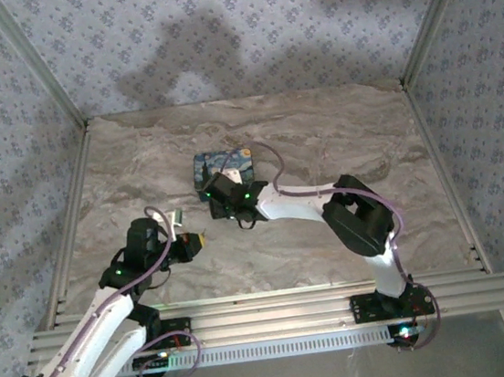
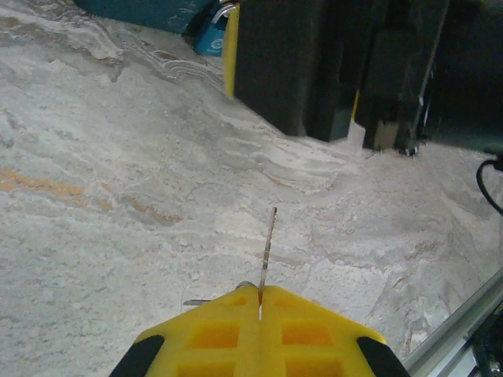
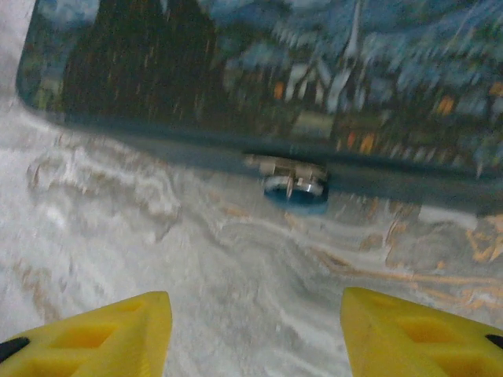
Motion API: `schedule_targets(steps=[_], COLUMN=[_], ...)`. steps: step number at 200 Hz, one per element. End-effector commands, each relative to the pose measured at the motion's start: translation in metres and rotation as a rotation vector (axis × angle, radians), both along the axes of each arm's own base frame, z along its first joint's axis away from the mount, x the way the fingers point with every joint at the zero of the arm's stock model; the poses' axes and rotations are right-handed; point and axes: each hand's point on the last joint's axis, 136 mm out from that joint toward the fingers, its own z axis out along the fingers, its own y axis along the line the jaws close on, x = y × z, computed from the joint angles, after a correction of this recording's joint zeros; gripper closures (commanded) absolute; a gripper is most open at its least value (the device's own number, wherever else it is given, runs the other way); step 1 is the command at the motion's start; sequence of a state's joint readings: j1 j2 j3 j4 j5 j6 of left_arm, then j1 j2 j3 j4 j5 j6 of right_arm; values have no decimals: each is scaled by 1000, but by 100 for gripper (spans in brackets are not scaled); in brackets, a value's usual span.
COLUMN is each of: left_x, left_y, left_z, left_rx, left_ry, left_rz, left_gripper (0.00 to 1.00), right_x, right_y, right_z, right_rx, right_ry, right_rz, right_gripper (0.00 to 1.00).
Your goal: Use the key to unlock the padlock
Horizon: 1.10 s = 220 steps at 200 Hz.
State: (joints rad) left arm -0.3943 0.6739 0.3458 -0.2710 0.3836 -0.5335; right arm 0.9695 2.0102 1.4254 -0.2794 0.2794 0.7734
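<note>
A small blue padlock (image 3: 295, 191) with a metal shackle hangs from the clasp on the near side of a dark-blue box (image 3: 259, 71) printed with a swirly night scene. My right gripper (image 3: 255, 314) is open, its yellow fingers (image 3: 118, 330) wide apart, a short way in front of the padlock, with nothing between them. The left wrist view has the padlock (image 2: 212, 33) at the top, next to the right gripper's black body (image 2: 330, 63). My left gripper (image 2: 260, 294) is shut on the key (image 2: 267, 239), whose thin blade points toward the padlock. From above, the left gripper (image 1: 194, 241) is near the box (image 1: 221, 165).
The marbled table (image 1: 319, 134) has patterned walls on three sides. A metal rail (image 1: 276, 310) runs along the near edge and shows at the lower right of the left wrist view. The right arm (image 1: 357, 217) reaches in from the right.
</note>
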Motion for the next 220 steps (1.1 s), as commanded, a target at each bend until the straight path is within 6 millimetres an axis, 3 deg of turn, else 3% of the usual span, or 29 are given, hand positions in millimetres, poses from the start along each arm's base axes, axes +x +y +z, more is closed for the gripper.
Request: schedule_targets(steps=[1, 77, 147, 220], left_x=[-3, -7, -10, -9], left_y=[7, 4, 7, 6], left_z=[-7, -18, -28, -27], left_rx=[10, -9, -13, -4], left_ry=[15, 53, 74, 70], left_rz=[34, 29, 53, 39], left_gripper=[100, 100, 100, 100], right_x=[14, 38, 47, 55], right_y=[-33, -23, -13, -4], right_z=[-20, -47, -53, -42], right_rx=[-135, -127, -121, -102], right_ry=[-17, 2, 11, -31], right_rz=[-153, -159, -166, -183], right_gripper=[40, 41, 41, 39])
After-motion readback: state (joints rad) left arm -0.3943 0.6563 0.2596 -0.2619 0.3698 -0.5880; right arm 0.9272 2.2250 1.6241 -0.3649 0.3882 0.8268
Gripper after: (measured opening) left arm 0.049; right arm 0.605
